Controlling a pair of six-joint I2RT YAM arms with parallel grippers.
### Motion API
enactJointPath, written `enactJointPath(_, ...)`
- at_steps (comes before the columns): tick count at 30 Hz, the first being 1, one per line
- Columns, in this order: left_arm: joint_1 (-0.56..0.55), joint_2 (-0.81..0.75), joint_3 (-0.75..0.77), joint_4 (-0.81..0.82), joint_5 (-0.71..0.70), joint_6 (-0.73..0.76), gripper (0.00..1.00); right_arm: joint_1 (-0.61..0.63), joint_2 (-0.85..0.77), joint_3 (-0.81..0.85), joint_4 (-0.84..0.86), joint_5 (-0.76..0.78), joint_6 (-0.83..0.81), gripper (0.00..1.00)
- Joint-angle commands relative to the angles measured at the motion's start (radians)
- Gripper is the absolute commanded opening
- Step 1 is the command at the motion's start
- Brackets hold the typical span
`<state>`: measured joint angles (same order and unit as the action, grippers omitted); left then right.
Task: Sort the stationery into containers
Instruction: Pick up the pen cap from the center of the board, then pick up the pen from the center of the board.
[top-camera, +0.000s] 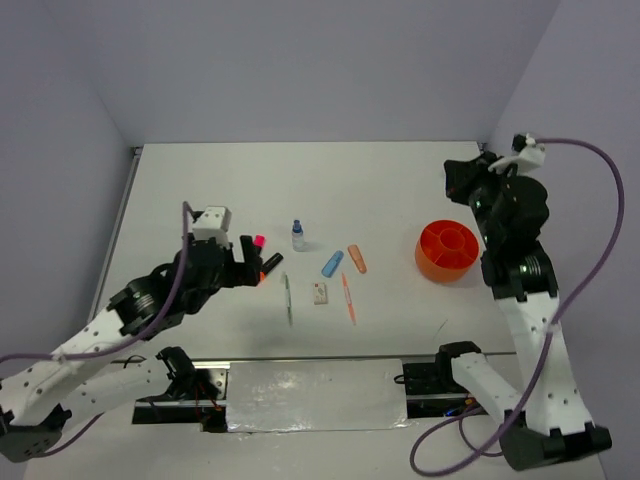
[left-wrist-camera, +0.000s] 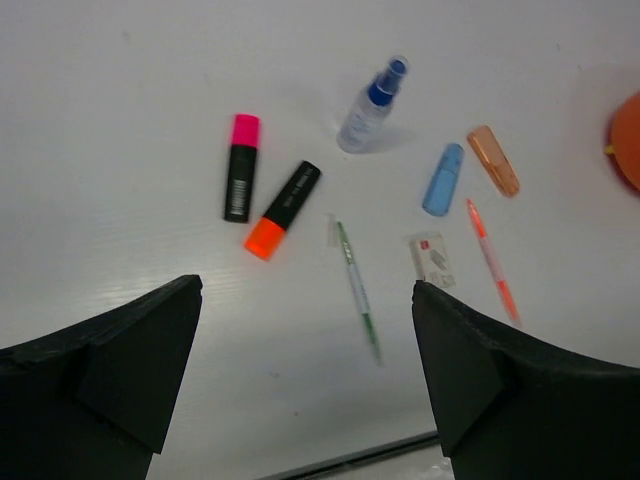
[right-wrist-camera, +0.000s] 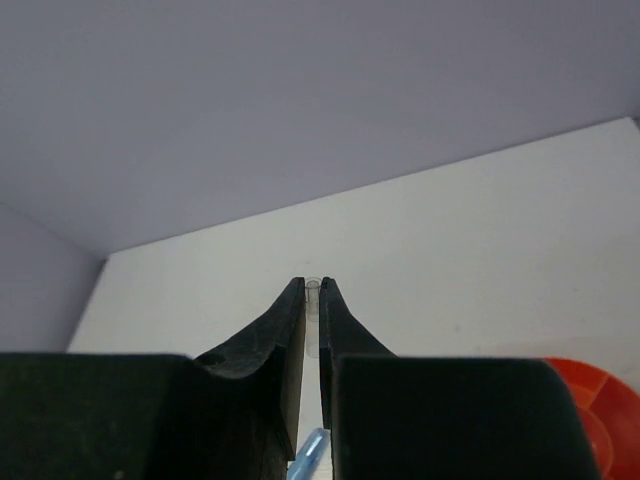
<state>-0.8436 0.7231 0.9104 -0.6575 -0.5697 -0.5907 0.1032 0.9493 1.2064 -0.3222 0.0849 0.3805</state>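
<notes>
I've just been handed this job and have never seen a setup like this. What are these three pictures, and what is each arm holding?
Two robot arms are bolted at the near edge of a white table. The wide picture looks down from above and behind them. The other two come from a camera on each wrist, so the black wedges are that arm's own fingers.

The left gripper is wide open and empty. Below it lie a pink-capped highlighter, an orange-capped highlighter, a spray bottle, a blue marker, a peach marker, a silver pen, an orange pen and a white block.

The right gripper is closed on a thin clear item with a blue part, close to the orange bowl.
</notes>
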Motion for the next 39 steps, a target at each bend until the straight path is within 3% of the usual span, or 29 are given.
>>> enactJointPath(1, -0.031, 0.131, -0.005, 0.176, 0.174, -0.15, 0.98, 0.027, -0.104, -0.132, 0.043, -0.137, 0.086, 0.0)
enactJointPath(7, -0.273, 0.535, 0.106, 0.237, 0.079, -0.362, 0.99, 0.062, -0.216, -0.208, -0.075, -0.044, 0.078, 0.0)
enactJointPath(13, -0.325, 0.827, 0.26, 0.11, 0.06, -0.628, 0.99, 0.061, -0.254, -0.206, -0.164, 0.039, 0.038, 0.0)
enactJointPath(19, -0.359, 1.044, 0.468, 0.003, 0.036, -0.705, 0.97, 0.061, -0.264, -0.166, -0.241, 0.093, 0.012, 0.0)
enactJointPath(31, -0.351, 1.358, 0.749, -0.217, 0.014, -0.768, 0.86, 0.061, -0.319, -0.194, -0.273, 0.062, 0.008, 0.0)
enactJointPath(35, -0.325, 1.372, 0.719, -0.168, 0.042, -0.765, 0.84, 0.061, -0.333, -0.206, -0.271, 0.041, 0.0, 0.0)
enactJointPath(39, -0.292, 1.38, 0.688, -0.119, 0.079, -0.735, 0.77, 0.064, -0.345, -0.214, -0.272, 0.041, -0.003, 0.0)
